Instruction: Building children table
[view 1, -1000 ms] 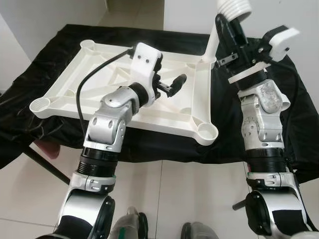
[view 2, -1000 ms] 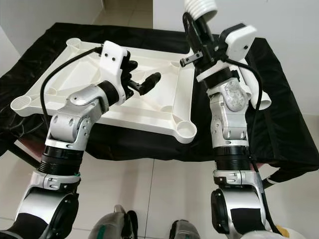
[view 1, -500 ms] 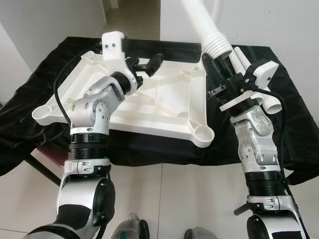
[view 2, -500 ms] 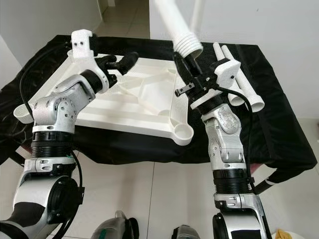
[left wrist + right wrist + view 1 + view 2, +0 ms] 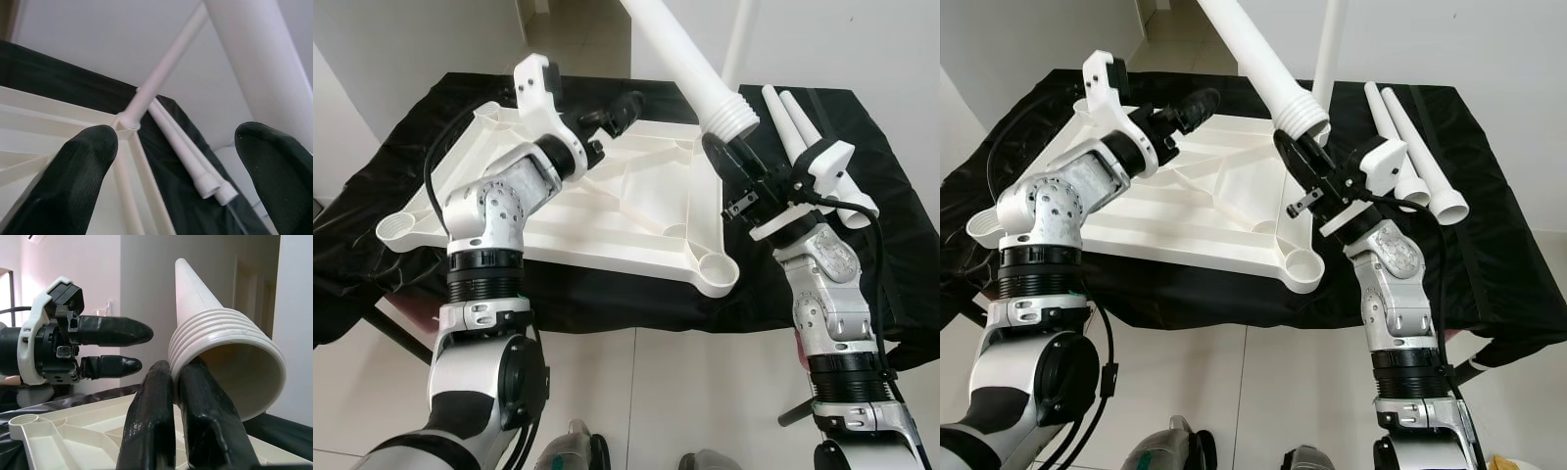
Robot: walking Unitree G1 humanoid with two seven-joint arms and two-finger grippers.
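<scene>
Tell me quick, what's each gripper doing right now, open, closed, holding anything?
Left gripper: open, empty, raised over the upturned white tabletop.
Right gripper: shut on the threaded end of a white table leg, held tilted above the tabletop.

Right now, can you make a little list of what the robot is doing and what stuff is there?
Right gripper: shut on the rim of a white leg
Left gripper: open, above the tabletop
Tabletop: white, upside down on the black cloth
Fitted leg: upright in far corner socket
Spare legs: two, lying on the cloth
</scene>
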